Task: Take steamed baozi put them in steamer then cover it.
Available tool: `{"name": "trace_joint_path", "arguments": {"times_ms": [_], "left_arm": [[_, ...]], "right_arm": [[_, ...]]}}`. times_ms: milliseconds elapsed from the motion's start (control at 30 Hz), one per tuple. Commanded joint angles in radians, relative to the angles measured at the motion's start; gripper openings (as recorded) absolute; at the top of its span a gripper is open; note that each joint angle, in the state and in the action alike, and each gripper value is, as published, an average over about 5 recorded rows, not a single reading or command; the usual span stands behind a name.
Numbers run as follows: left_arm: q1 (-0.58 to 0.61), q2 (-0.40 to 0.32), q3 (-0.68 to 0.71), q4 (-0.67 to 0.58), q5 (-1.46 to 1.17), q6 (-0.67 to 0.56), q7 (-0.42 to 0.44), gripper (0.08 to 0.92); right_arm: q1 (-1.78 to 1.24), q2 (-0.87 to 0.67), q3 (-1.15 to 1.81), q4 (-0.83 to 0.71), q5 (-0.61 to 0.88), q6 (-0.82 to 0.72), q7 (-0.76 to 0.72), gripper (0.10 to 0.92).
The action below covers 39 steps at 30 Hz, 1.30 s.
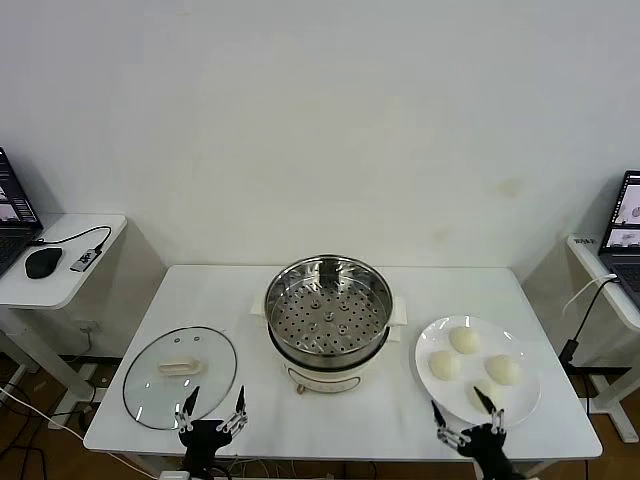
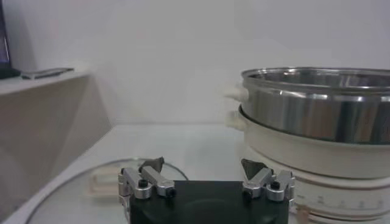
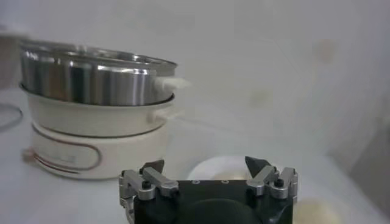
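The steamer (image 1: 328,308) stands open at the middle of the white bench (image 1: 220,290), its perforated tray bare, so no bun has gone in yet and the step in hand is judged to be the first pickup. Four steamed baozi (image 1: 464,339) are in view, all on the white plate (image 1: 432,340) just to the right of the steamer: one toward the back, one at the left (image 1: 444,365), one at the right and one at the near side, partly behind the right hand's fingers. The right hand (image 1: 466,418) hovers at the plate's near edge with its fingers spread wide and nothing between them; in the right wrist view (image 3: 207,167) the plate's pale rim lies just ahead of it. To do this well, it is probably best to take the nearest bun first, come down from above with the fingers straddling its widest part, and close gently, since the soft dough will likely dent or slip under a hard squeeze; then lift clear of the steel rim before lowering onto the tray, leaving room for the others. The left hand (image 1: 212,412) waits at the near edge of the bench, also wide open and empty, over the near rim of the single glass lid (image 1: 180,377) lying flat to the left of the steamer, well placed for covering later. One steamer, one plate, one lid, four buns seen.
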Motion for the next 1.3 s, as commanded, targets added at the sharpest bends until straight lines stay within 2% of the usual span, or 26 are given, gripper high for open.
{"name": "trace_joint_path", "arguments": {"times_ms": [33, 333, 467, 667, 967, 1300], "left_arm": [[-0.042, 0.025, -0.009, 0.006, 0.074, 0.014, 0.004, 0.823], [-0.06, 0.028, -0.006, 0.002, 0.108, 0.072, -0.014, 0.823], [-0.066, 0.027, -0.006, 0.001, 0.127, 0.074, -0.013, 0.823], [-0.07, 0.032, -0.01, 0.005, 0.13, 0.076, -0.018, 0.823], [-0.079, 0.033, -0.022, 0.006, 0.133, 0.077, -0.018, 0.823], [-0.083, 0.028, -0.036, 0.001, 0.134, 0.076, -0.017, 0.823]], "right_arm": [[0.168, -0.284, 0.082, -0.056, -0.337, -0.072, -0.118, 0.823], [0.349, -0.629, 0.008, -0.169, -0.359, -0.16, -0.491, 0.823], [0.487, -0.737, -0.139, -0.249, -0.29, -0.186, -0.642, 0.823], [0.795, -0.827, -0.481, -0.344, -0.142, -0.261, -0.781, 0.823], [1.345, -0.733, -1.065, -0.57, -0.087, -0.232, -0.877, 0.823], [1.568, -0.57, -1.315, -0.736, -0.088, -0.215, -0.904, 0.823]]}}
